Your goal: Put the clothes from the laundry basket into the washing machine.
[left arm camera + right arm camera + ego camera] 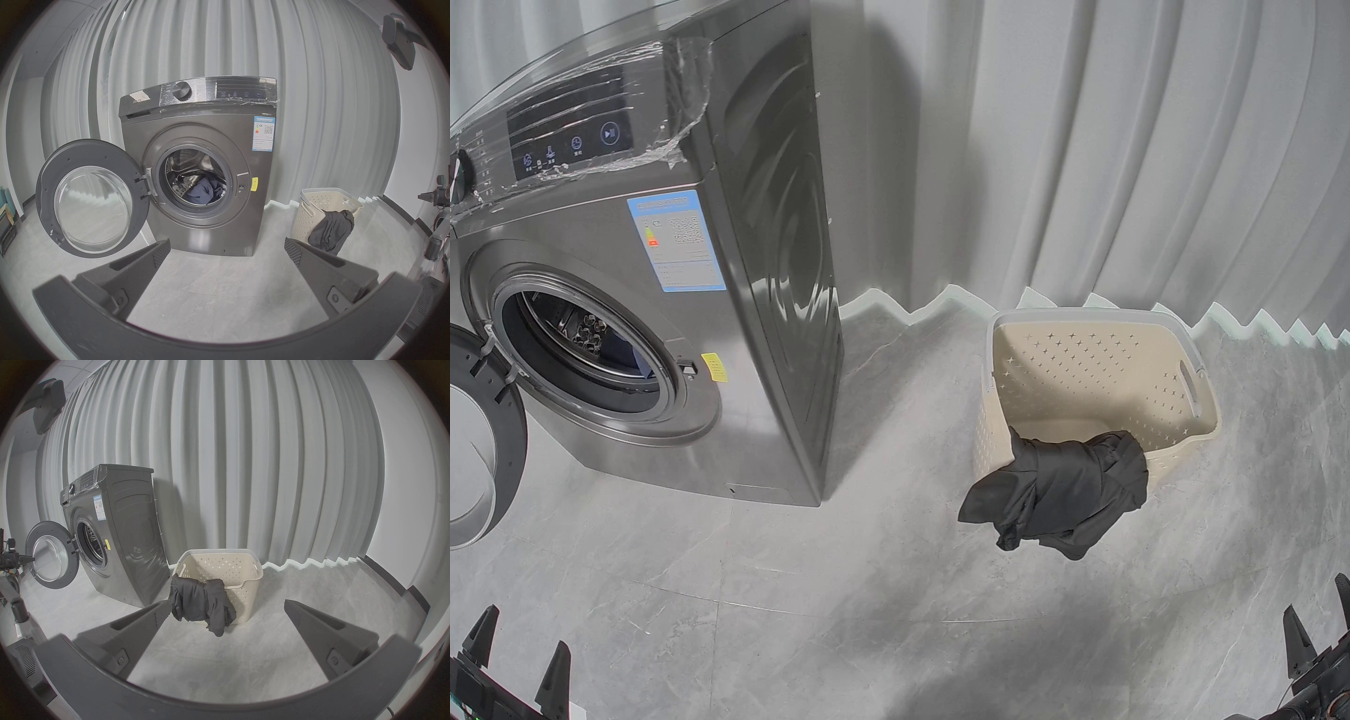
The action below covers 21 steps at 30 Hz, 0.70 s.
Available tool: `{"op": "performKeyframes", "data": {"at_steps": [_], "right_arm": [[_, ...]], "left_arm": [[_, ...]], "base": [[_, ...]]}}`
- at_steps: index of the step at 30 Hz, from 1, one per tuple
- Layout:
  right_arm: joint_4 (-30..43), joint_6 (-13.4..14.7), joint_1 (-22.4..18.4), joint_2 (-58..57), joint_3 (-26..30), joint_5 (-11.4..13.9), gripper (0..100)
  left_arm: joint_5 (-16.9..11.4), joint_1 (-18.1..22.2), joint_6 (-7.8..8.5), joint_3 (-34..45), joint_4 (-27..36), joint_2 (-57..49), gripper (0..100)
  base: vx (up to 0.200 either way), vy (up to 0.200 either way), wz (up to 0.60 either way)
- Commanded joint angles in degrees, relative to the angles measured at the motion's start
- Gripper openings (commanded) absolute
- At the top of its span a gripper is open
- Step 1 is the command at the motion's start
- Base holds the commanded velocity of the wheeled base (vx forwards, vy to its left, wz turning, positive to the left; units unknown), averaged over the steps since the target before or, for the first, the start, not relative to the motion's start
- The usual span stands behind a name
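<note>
Dark garment (pixel 1059 492) is draped over the laundry basket (pixel 1191 375)'s near rim, lying along it. The right end effector (pixel 1314 600), wide and empty, looks closer to the basket. The left end effector (pixel 525 630), also wide, is farther off.

Soft even light; faint shadow beside washing machine (pixel 684 309)
</note>
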Motion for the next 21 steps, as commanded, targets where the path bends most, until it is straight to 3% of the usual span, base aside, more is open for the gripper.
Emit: {"op": "performKeyframes", "data": {"at_steps": [1, 18, 21], "right_arm": [[0.0, -0.1, 0.0, -0.8, 0.9, 0.1, 100], [0.0, -0.3, 0.0, -0.8, 0.9, 0.4, 100], [0.0, -0.3, -0.1, -0.8, 0.9, 0.4, 100]], "left_arm": [[0.0, 0.0, -0.04, 0.8, 0.0, -0.8, 100], [0.0, 0.0, -0.3, 0.8, 0.0, -0.8, 100], [0.0, 0.0, -0.48, 0.8, 0.0, -0.8, 100]], "base": [[0.0, -0.2, 0.0], [0.0, -0.012, 0.0], [0.0, -0.2, 0.0]]}}
